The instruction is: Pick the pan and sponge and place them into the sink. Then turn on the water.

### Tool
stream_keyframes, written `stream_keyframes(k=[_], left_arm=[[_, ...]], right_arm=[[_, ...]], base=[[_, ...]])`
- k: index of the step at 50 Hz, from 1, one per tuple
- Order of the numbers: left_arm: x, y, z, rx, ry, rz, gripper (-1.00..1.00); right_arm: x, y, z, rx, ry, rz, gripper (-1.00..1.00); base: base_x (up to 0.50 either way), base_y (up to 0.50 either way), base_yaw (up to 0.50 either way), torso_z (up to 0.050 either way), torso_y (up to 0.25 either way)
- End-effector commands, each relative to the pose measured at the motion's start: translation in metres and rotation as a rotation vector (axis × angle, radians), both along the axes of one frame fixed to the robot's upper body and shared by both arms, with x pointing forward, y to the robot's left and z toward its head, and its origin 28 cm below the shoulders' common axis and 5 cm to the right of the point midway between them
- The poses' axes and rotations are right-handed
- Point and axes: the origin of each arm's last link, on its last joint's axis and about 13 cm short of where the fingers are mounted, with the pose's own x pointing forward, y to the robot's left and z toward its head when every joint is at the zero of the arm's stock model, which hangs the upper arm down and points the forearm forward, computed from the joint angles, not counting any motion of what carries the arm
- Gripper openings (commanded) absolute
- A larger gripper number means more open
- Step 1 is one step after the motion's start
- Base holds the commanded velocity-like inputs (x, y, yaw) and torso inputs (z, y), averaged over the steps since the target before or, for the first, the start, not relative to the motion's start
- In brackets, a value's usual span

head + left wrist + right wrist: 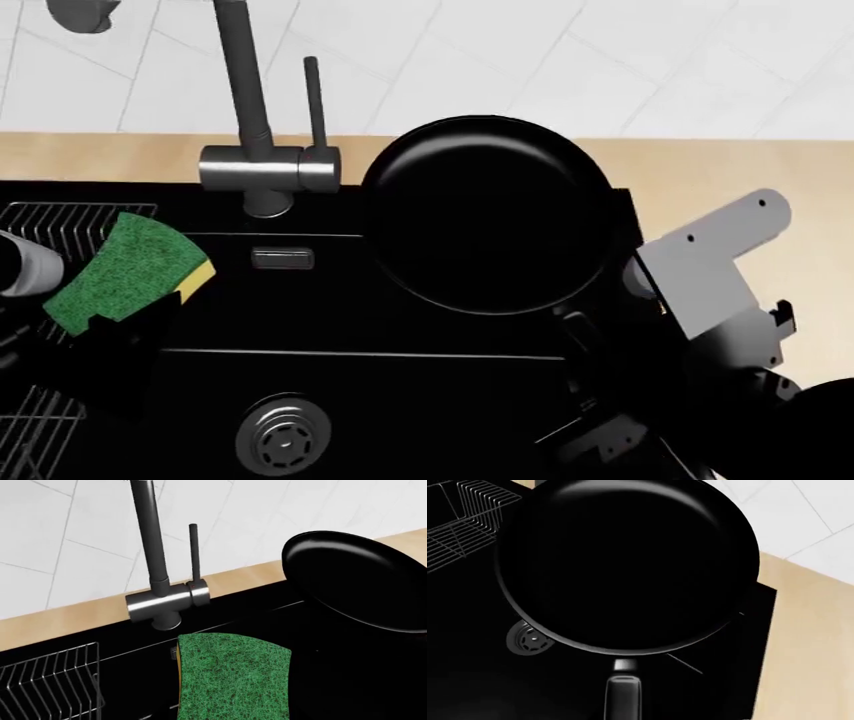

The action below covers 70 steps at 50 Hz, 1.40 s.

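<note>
Left wrist view: the sponge [233, 677], green face showing w/ a thin yellow edge, fills the near part of the picture, so close to the camera that it looks held, but the left claw's fingers aren't in view, so whether they clamp it can't be told. Behind it stands the dark-grey tap [155, 570] w/ its thin upright lever, on the far rim of the sink [253, 602]; the pan [357, 582] hangs tilted to the right of the tap; a wire rack [47, 685] sits at the left. Head view: sponge [127, 268] is up over the sink's [400, 330] left end, just by the wire rack [60, 222], its yellow foam layer facing right. The pan [487, 215] is over the sink's far right part, covering some of the wooden counter [721, 180] edge. Steel drain [283, 432] is near, left of centre; overflow slot [282, 259] sits under the tap [247, 120]. Right arm [714, 280] reaches in from the right; its claw is lost in the dark. Right wrist view: pan [627, 565] fills the frame above the sink [474, 680], drain [530, 639] peeking at its rim; handle [624, 692] runs toward the camera, prob. gripped, but the fingers aren't seen.
</note>
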Motion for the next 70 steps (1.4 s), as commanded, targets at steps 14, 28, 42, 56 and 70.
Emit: stream_keyframes(k=[14, 28, 42, 56, 70], left_arm=[[0.0061, -0.0052, -0.0004, -0.006, 0.004, -0.006, -1.00], [0.0039, -0.0021, -0.0011, -0.009, 0.002, 0.000, -1.00], [0.0073, -0.0050, -0.0019, -0.009, 0.003, -0.004, -1.00], [0.0083, -0.0048, -0.0039, -0.009, 0.008, -0.008, -1.00], [0.0076, -0.0042, -0.0051, -0.007, 0.010, -0.009, -1.00]], right_arm=[[-0.0021, -0.0066, 0.0079, -0.022, -0.073, -0.021, -1.00], [-0.0020, -0.0065, 0.0089, -0.024, -0.079, -0.041, -1.00], [-0.0011, -0.0049, 0.0113, -0.026, -0.092, -0.034, -1.00], [-0.0012, -0.0057, 0.0110, -0.024, -0.093, -0.038, -1.00], [-0.0014, -0.0058, 0.0076, -0.020, -0.088, -0.038, -1.00]], base=[[0.00, 0.10, 0.00, 0.001, 0.002], [0.00, 0.00, 0.00, 0.001, 0.001], [0.00, 0.00, 0.00, 0.000, 0.001], [0.07, 0.00, 0.00, 0.001, 0.001], [0.26, 0.00, 0.00, 0.001, 0.002]])
